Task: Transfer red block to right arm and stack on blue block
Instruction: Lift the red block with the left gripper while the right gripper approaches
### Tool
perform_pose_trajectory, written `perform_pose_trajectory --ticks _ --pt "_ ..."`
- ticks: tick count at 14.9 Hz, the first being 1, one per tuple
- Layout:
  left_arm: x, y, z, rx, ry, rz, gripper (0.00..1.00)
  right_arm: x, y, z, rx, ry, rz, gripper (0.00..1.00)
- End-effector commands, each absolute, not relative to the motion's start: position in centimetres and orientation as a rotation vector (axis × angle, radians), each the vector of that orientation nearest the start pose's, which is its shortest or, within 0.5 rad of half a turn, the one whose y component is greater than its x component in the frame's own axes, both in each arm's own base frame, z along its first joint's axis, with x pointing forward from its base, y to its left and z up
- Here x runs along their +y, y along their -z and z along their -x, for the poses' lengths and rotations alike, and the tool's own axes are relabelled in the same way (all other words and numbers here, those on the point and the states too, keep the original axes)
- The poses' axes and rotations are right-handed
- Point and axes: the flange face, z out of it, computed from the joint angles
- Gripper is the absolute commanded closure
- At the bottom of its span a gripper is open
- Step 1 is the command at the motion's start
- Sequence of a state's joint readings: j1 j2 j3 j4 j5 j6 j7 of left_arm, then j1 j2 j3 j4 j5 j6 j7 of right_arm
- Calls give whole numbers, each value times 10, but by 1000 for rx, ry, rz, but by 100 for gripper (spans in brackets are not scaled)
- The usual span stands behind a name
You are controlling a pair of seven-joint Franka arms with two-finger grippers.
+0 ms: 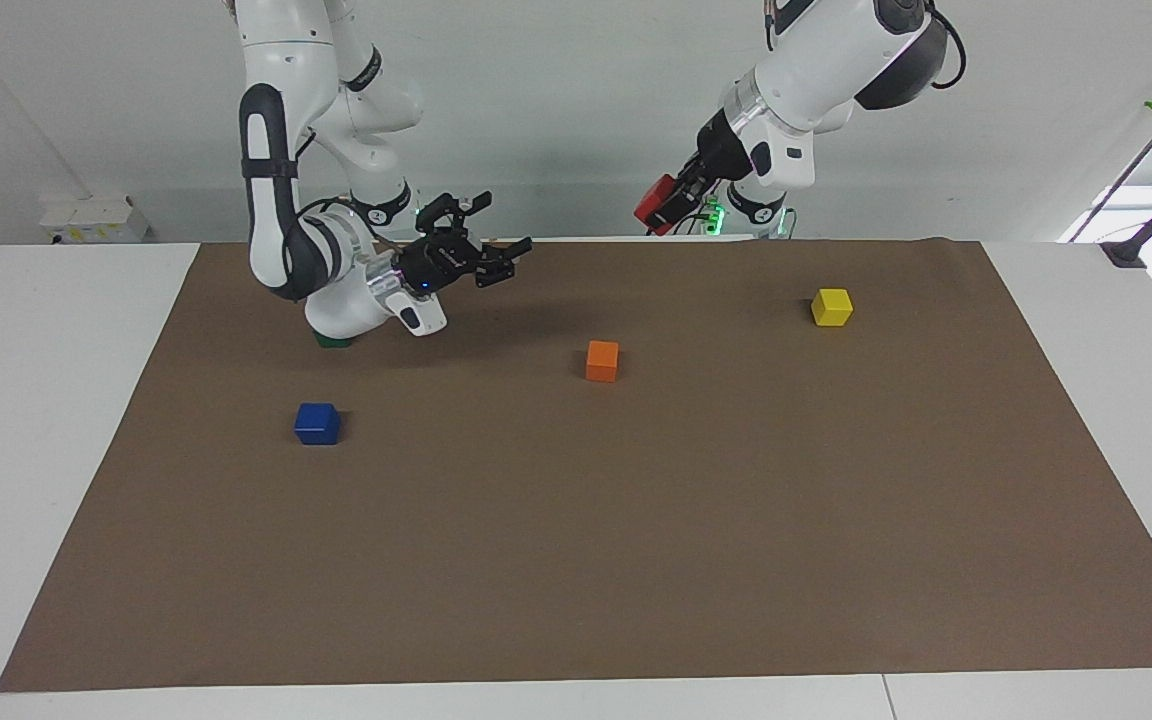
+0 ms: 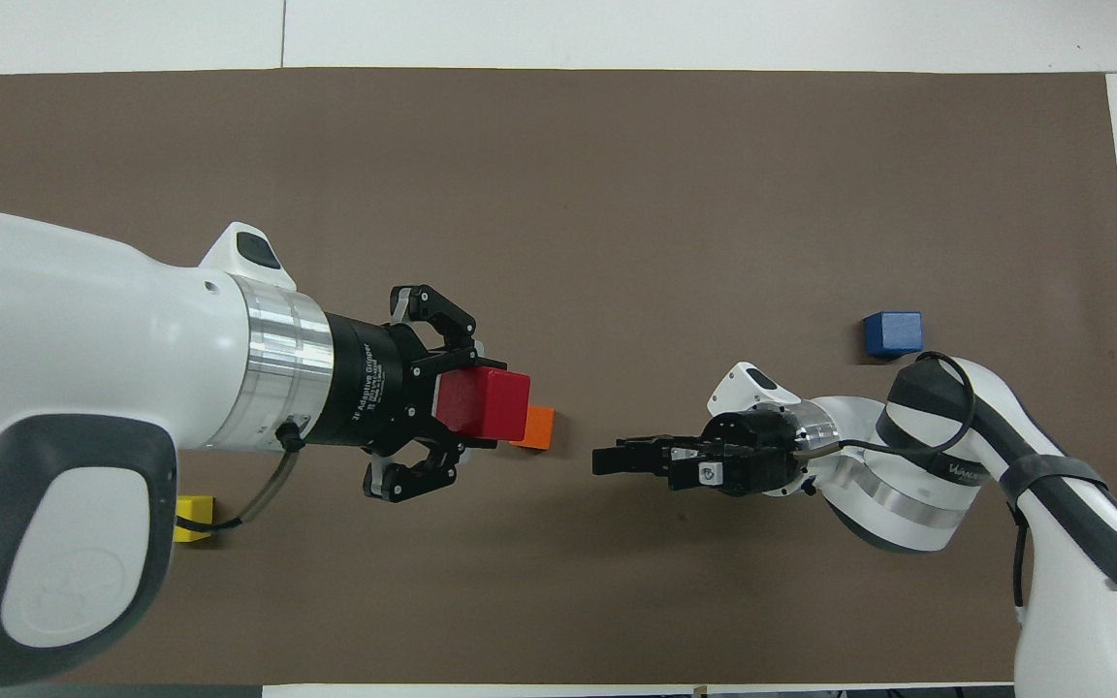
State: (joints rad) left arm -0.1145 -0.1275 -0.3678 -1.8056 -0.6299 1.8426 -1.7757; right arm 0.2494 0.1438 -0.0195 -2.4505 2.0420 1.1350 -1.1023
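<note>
I count five blocks: one red block (image 1: 652, 203), one blue block (image 1: 317, 423), one orange block (image 1: 602, 360), one yellow block (image 1: 831, 306), one green block (image 1: 334, 343). Two arms, one brown mat (image 1: 576, 560).

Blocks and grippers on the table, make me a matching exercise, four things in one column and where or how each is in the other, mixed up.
Things:
1. red block
2. blue block
3. right gripper
4. yellow block

States:
A. open, raised over the mat
B. on the mat toward the left arm's end
C. held up in the left gripper
D. on the mat toward the right arm's end

Pairs: 1-C, 2-D, 3-A, 4-B
</note>
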Motion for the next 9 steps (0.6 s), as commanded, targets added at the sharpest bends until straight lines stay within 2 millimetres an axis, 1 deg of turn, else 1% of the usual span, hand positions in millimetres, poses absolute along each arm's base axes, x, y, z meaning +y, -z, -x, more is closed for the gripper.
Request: perform_pose_trajectory --ticks 1,3,4,7,9 --pt "-322 -597 -420 -2464 -811 2398 100 231 -336 -420 -102 133 916 0" --pt "-337 -588 -397 -2436 -810 2390 100 238 -318 -419 -100 156 869 0" --pt "-344 -587 -387 -2418 -810 2397 100 243 -308 -418 -100 163 858 0" --pt "-353 -576 -370 -2408 -789 2420 100 252 -298 -418 -109 156 828 0" --pt "-356 -570 -362 -2414 -768 2446 100 261 -303 -415 -107 163 787 0"
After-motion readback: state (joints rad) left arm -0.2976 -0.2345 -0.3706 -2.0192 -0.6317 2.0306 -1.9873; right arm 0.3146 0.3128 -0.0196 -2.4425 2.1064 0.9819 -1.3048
